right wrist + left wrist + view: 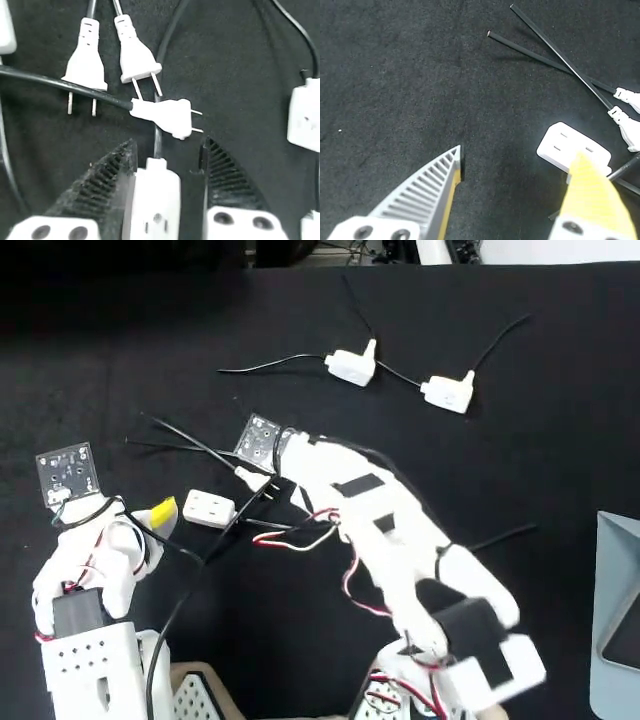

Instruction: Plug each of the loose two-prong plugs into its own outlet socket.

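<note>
Plugs, three of them, white and two-pronged, lie unplugged on the black tabletop (520,490) just ahead of the right tool (169,145). The first plug (85,54) and second plug (136,56) lie side by side with their prongs toward that tool. The crosswise plug (167,116) lies across in front of them, touching or nearly touching the second plug's prongs, and its black cord passes over the first plug near its prongs.

The right tool is partly open around a block (152,200), a white corded piece that looks like a socket. Its cord leads away toward the plugs.

The near socket (210,508) lies flat with its slots facing up, beside the plugs and the tangle of black cords. The left tool (517,155) is open, its grey and yellow fingers spread wide. The yellow fingertip (585,175) is over the edge of the near socket, and the grey one is over bare tabletop, well apart from it.

At the back of the tabletop the far socket (350,365) and farther socket (448,392) lie near each other, each with a black cord, well apart from both arms.

A grey bin (615,610) stands at the tabletop's edge beyond the right arm, and red, white and black wires (300,535) hang from that arm
</note>
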### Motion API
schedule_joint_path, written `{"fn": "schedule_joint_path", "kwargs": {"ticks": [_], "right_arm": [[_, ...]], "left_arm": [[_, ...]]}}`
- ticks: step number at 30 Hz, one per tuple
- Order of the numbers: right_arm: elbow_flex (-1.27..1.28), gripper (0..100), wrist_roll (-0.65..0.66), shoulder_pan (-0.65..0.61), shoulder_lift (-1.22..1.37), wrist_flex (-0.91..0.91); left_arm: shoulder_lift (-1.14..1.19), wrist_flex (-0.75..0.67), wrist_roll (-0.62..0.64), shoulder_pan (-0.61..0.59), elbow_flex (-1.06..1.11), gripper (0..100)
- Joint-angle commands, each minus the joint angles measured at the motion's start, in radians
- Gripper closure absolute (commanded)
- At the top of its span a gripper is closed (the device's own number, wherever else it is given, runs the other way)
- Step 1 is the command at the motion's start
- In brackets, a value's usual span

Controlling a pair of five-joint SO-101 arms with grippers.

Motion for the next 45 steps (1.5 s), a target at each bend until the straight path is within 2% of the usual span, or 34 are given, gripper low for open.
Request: {"fn": "schedule_joint_path", "kwargs": {"ticks": [1, 11, 21, 29, 40, 45], "right_arm": [[-0.07, 79.9, 0.008, -0.015, 0.137, -0.101], [-0.127, 80.0, 0.008, -0.014, 0.255, -0.276], [-0.127, 80.0, 0.006, -0.014, 0.252, -0.278], [-0.065, 79.9, 0.006, -0.02, 0.134, -0.27], [-0.133, 80.0, 0.008, -0.026, 0.228, -0.276], [-0.09, 79.9, 0.006, -0.029, 0.174, -0.264]], "left_arm": [[-0.008, -0.017, 0.005, -0.013, -0.022, 67], [-0.008, -0.023, 0.005, -0.013, -0.01, 67], [-0.008, -0.023, 0.005, -0.007, -0.01, 67], [-0.008, -0.023, 0.005, -0.005, -0.01, 67], [-0.008, -0.023, 0.005, -0.008, -0.008, 67], [-0.008, -0.023, 0.003, -0.007, -0.008, 67]]}}
